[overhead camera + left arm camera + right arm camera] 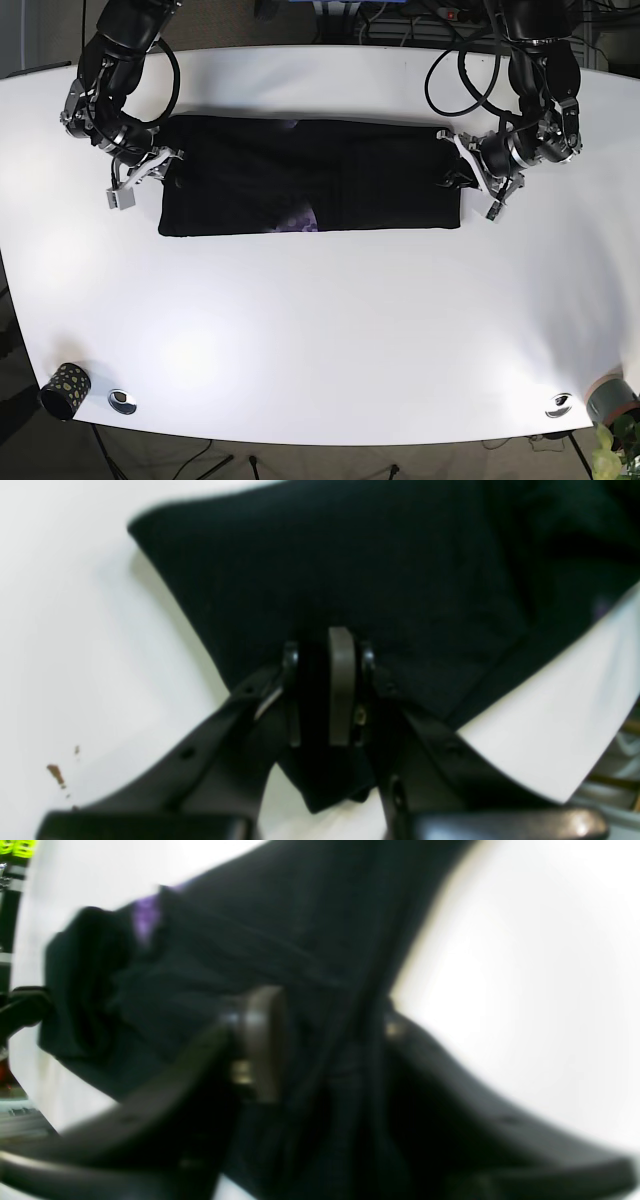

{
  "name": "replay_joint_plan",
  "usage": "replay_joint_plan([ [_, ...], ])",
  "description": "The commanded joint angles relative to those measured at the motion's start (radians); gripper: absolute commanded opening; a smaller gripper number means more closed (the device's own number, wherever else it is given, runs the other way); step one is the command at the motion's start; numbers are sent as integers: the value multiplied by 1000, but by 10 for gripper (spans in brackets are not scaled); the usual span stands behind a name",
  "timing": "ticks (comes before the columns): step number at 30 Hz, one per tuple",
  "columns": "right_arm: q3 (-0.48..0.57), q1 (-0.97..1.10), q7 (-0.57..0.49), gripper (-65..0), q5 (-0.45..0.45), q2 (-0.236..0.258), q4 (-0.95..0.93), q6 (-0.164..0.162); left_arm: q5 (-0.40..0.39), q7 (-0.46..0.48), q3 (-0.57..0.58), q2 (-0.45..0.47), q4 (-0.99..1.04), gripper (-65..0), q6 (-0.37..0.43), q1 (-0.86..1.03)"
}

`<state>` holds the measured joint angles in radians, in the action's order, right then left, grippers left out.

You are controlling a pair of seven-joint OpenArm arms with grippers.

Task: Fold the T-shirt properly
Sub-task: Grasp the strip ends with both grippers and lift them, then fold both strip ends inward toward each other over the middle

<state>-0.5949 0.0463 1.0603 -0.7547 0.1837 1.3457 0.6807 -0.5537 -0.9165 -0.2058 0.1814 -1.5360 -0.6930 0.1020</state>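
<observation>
The black T-shirt (310,175) lies as a long flat band across the far half of the white table (320,320), with a purple print (302,220) showing at its front edge. My left gripper (452,172) is at the band's right end. In the left wrist view the left gripper (320,650) is shut on the T-shirt (350,570), pinching a fold against its grey pad (341,685). My right gripper (168,165) is at the band's left end. In the blurred right wrist view the right gripper (325,1020) is closing on bunched T-shirt (280,915) cloth between its fingers.
A dark dotted cup (62,390) stands at the front left corner, and a grey pot (612,400) with a plant at the front right. Two small metal discs (122,401) (559,405) sit near the front edge. Brown specks (55,774) mark the table beside the left gripper.
</observation>
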Motion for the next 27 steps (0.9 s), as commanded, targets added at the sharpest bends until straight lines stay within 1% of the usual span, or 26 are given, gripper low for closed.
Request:
replay_joint_plan([
  [1,-3,-10,-5,-598,-19,24,16,6,16,20,4,-10,-13,-594,-5,-12],
  [2,-3,-10,-5,-639,-19,26,16,6,36,20,6,-16,-13,-594,-5,-12],
  [3,-3,-10,-5,-650,-22,36,19,6,53,20,6,-16,-13,-594,-5,-12],
  [4,-3,-10,-5,-650,-25,46,33,6,70,20,7,-18,-13,-594,-5,-12],
  [9,-7,30,-4,-650,-27,55,174,6,113,20,42,-30,-16,-594,-5,-12],
  [12,-7,62,-4,-650,-22,56,294,6,113,20,72,-30,-13,-594,-5,-12],
  [14,-4,77,-4,-650,-22,56,352,14,113,23,102,-32,-11,-593,-5,-12],
  [17,-1,108,-4,-650,-29,53,456,15,113,24,167,-33,13,-593,-5,-18],
  [20,2,119,-1,-650,-29,49,530,15,113,37,194,-72,53,-592,-5,-41],
  [22,37,120,1,-650,-30,47,570,17,113,40,196,-101,68,-592,-5,-61],
  [26,109,132,1,-650,-32,46,611,17,114,40,199,-127,70,-590,-5,-68],
  [27,128,132,1,-650,-35,35,619,17,114,40,199,-133,70,-590,-5,-69],
])
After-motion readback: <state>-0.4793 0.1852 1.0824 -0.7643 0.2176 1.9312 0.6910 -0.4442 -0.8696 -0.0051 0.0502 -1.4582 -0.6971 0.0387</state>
